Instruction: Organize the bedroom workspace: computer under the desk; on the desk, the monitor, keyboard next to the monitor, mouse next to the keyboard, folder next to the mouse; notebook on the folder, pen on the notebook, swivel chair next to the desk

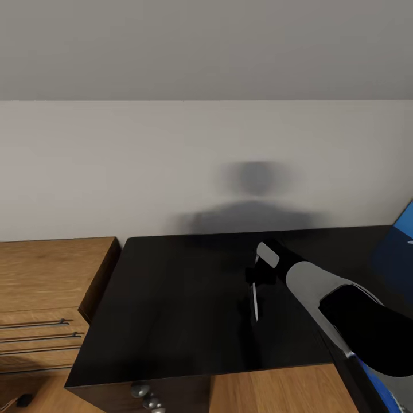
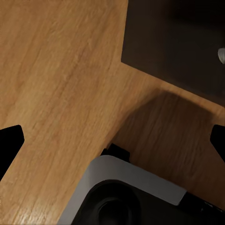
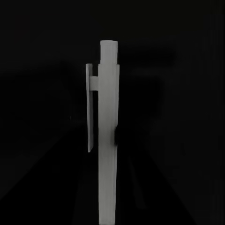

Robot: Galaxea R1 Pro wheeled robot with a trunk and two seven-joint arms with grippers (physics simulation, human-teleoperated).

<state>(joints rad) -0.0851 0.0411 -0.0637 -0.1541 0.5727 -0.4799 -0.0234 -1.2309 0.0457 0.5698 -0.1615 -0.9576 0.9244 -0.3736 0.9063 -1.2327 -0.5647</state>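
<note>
The black desk (image 1: 172,298) spreads across the middle of the head view. My right gripper (image 1: 259,281) reaches over its right half and is shut on the pen (image 1: 254,301), a slim pale-grey stick that points down at the desktop. In the right wrist view the pen (image 3: 108,136) stands lengthwise with its clip on one side, against the dark desk surface. My left gripper (image 2: 112,140) is open, its black fingertips (image 2: 10,143) far apart above the wooden floor (image 2: 61,79) beside a corner of the desk (image 2: 178,42).
A wooden dresser (image 1: 51,287) with metal drawer handles stands against the desk's left side. A blue flat thing (image 1: 401,241) lies at the desk's right edge; what it is I cannot tell. Round knobs (image 1: 146,396) show on the desk front. A pale wall (image 1: 115,172) rises behind.
</note>
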